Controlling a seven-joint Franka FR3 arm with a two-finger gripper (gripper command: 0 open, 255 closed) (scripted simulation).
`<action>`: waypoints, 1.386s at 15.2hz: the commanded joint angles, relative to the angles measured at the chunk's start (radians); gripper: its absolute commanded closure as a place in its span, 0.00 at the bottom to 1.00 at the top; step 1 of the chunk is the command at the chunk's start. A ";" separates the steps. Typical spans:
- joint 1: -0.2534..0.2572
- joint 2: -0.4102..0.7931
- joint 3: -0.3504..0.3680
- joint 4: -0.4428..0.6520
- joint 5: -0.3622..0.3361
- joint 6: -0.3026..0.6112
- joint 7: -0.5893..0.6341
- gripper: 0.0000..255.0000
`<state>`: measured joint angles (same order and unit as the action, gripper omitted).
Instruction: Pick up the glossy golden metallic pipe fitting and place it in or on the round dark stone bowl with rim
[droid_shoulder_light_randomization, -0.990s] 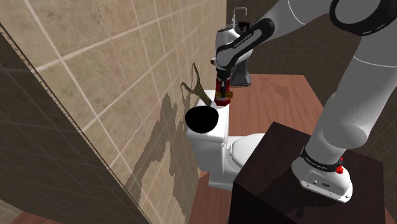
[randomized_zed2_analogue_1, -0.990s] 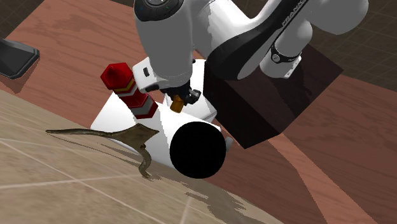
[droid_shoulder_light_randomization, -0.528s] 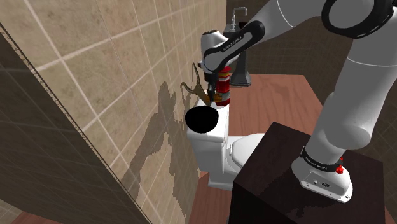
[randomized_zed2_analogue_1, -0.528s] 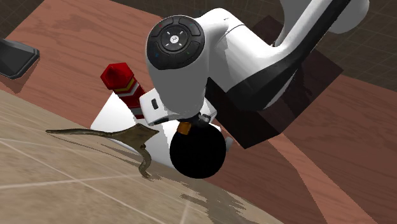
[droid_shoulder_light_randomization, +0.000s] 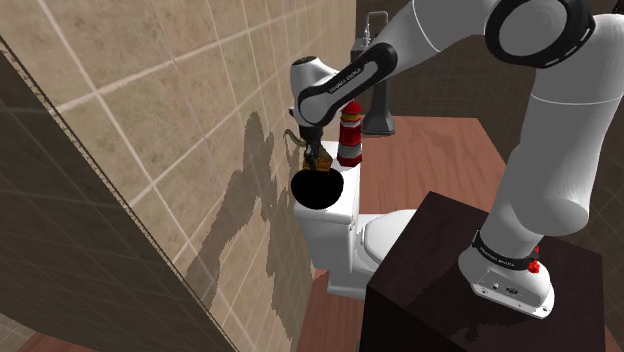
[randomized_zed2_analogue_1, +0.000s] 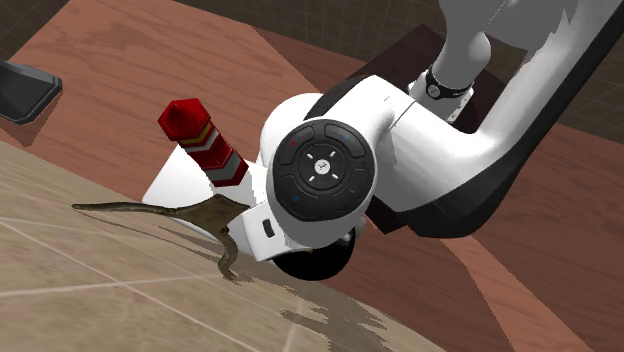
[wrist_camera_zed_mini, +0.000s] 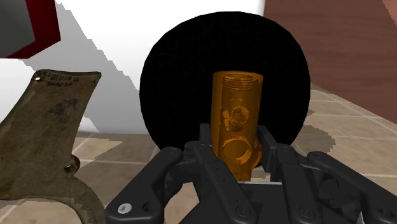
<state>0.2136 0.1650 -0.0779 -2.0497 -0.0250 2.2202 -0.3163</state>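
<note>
My gripper (wrist_camera_zed_mini: 235, 151) is shut on the golden pipe fitting (wrist_camera_zed_mini: 236, 118), a glossy threaded tube clasped upright between both fingers (wrist_camera_zed_mini: 205, 145). Directly beyond it lies the round black bowl (wrist_camera_zed_mini: 181, 83), seen from above. In the shoulder view the gripper (droid_shoulder_light_randomization: 315, 155) hangs just over the bowl (droid_shoulder_light_randomization: 318, 188), which sits on the white toilet tank (droid_shoulder_light_randomization: 335, 215), and the fitting (droid_shoulder_light_randomization: 323, 158) shows as a small golden spot at the fingertips. In the second exterior view the arm's wrist covers most of the bowl (randomized_zed2_analogue_1: 318, 266).
A red and white striped post (droid_shoulder_light_randomization: 350, 140) stands on the tank just behind the bowl. A bronze forked piece rests on the tank near the tiled wall (droid_shoulder_light_randomization: 180, 120), beside the bowl. The toilet seat (droid_shoulder_light_randomization: 385, 235) and dark stand (droid_shoulder_light_randomization: 450, 280) lie nearer.
The arm has swung toward the shoulder view's left, carrying the fitting from beside the striped post to a spot over the bowl. The wrist now hides the bowl in the second exterior view.
</note>
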 joint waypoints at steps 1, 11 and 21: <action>0.001 0.015 0.001 -0.005 0.001 0.020 0.003 1.00; -0.001 0.092 0.003 -0.045 0.006 0.137 0.003 1.00; -0.001 0.093 0.003 -0.044 0.006 0.136 0.003 0.00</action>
<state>0.2130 0.2575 -0.0752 -2.0932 -0.0192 2.3565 -0.3134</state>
